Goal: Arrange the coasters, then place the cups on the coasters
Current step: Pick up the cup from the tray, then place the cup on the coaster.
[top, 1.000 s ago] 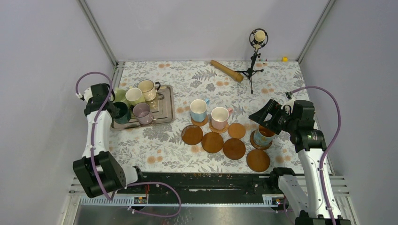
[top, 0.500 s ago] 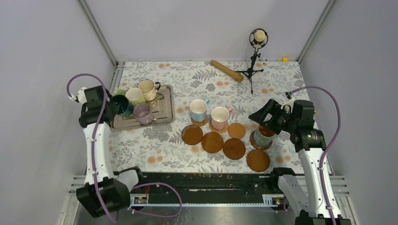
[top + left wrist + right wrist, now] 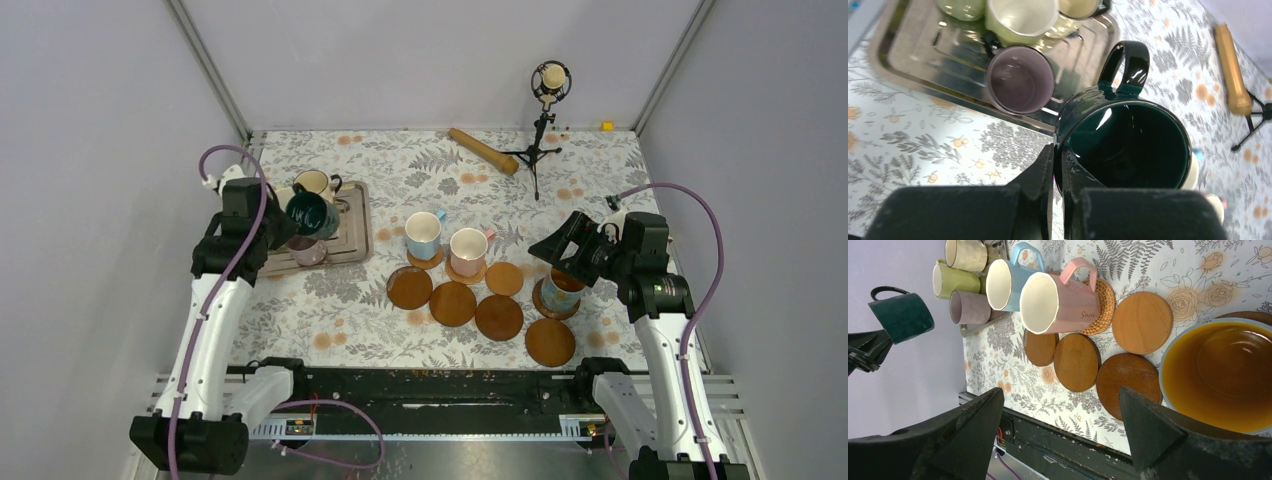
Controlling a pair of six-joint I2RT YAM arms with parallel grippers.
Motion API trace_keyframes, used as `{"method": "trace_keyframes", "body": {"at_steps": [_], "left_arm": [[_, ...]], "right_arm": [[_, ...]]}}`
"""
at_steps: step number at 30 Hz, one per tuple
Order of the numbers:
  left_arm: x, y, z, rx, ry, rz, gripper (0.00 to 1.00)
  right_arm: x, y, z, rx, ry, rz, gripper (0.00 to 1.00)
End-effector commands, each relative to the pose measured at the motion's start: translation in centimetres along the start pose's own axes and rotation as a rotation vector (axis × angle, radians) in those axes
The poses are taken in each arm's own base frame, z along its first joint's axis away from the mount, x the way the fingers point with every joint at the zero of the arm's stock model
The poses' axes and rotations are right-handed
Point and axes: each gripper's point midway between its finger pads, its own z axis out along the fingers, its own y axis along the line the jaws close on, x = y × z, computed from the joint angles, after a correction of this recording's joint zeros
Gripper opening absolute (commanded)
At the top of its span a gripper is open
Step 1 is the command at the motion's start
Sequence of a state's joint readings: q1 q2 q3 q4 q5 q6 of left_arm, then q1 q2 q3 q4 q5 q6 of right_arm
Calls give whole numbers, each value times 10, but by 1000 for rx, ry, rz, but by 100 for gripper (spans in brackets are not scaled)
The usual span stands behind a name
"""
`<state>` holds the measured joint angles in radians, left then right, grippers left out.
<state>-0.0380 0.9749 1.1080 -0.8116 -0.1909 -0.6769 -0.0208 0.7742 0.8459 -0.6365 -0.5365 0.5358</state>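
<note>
Pinching the rim of the dark green mug (image 3: 1128,145) between fingers closed hard on its wall, the left gripper (image 3: 1058,156) is holding it clear of the tray (image 3: 913,55). That clamp on the rim is showing plainly in the left wrist view. From above, the left gripper (image 3: 283,226) is appearing over the tray's left part and its mug over the middle, the mug's mouth tilting up toward the camera. The left wrist view is also looking straight down into the mauve mug (image 3: 1020,79) standing on the tray, with pale mugs crowding the far edge. The right gripper (image 3: 1060,395) is hanging with its jaws spread wide and gripping nothing, above the blue mug (image 3: 1218,375). Its yellow inside is filling the right of that view, while the top view is showing this mug (image 3: 562,290) sitting on a coaster at the right of the group. The pink mug (image 3: 1063,302) and the light blue mug (image 3: 1008,282) are each resting on a coaster, and the right wrist view alone is revealing the woven weave under the pink one. Five bare coasters (image 3: 453,303) are lying close together on the table in front of them.
</note>
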Motion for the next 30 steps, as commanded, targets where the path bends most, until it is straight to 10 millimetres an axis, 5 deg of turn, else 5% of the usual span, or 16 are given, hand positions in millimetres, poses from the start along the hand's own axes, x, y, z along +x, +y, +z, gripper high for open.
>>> {"method": "trace_keyframes", "body": {"at_steps": [1,6,19,25,30], "left_arm": [[-14,-63,-14,305,-63,95,0],[25,-100,-16,514,99,278,0],[89,-77,-22,521,225,594,0],[98,-54,2,294,237,246,0],[98,-62,4,240,191,-41,0]], "right_arm": [[-8,16,-6,-60,-28,-49,93],[-9,17,-6,-64,-27,-53,93],[-6,13,-3,-53,-16,-46,93],[-7,10,0,-43,-15,-32,93],[-5,9,0,-41,-17,-31,93]]}}
